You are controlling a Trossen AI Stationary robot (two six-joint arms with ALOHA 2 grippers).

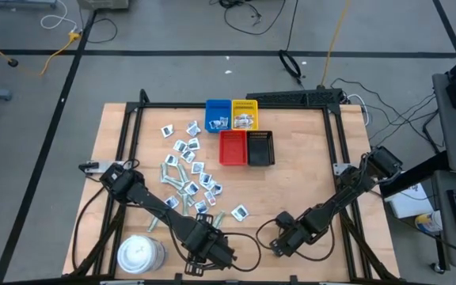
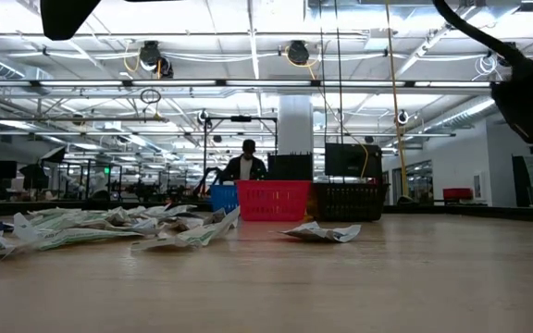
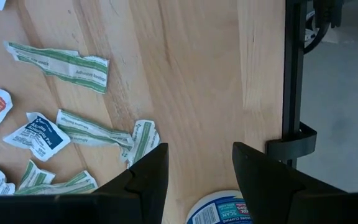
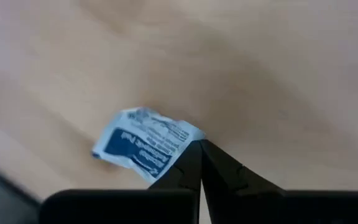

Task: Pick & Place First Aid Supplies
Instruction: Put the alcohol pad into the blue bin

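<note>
High view, from above: wooden table point(image 1: 307, 182) with packets point(image 1: 190, 170) scattered left of centre; blue tray point(image 1: 218, 115), yellow tray point(image 1: 245, 115), red tray point(image 1: 233, 148) and black tray point(image 1: 260, 148) clustered at upper centre; white tub point(image 1: 138, 255) at lower left. Left gripper point(image 1: 212, 252) parked at bottom centre, right gripper point(image 1: 282, 241) low at lower centre-right, well apart from the trays. Low view, level with the tabletop: crumpled packets heaped at left, one lone packet point(image 2: 320, 232) near centre, red and black trays behind, a person far off in the room. Left wrist view: left fingers point(image 3: 146, 174) parted about halfway, nothing between them, green-striped strips point(image 3: 59, 62) and white squares at left, tub label at bottom edge. Right wrist view: right fingertips point(image 4: 199, 163) pressed fully together, pinching the corner of a blue-and-white packet point(image 4: 146, 143) at centre. Best handling, judged from this: lift slowly and straight up, since a corner pinch on a flat wrapper could slip, then carry toward the trays.
</note>
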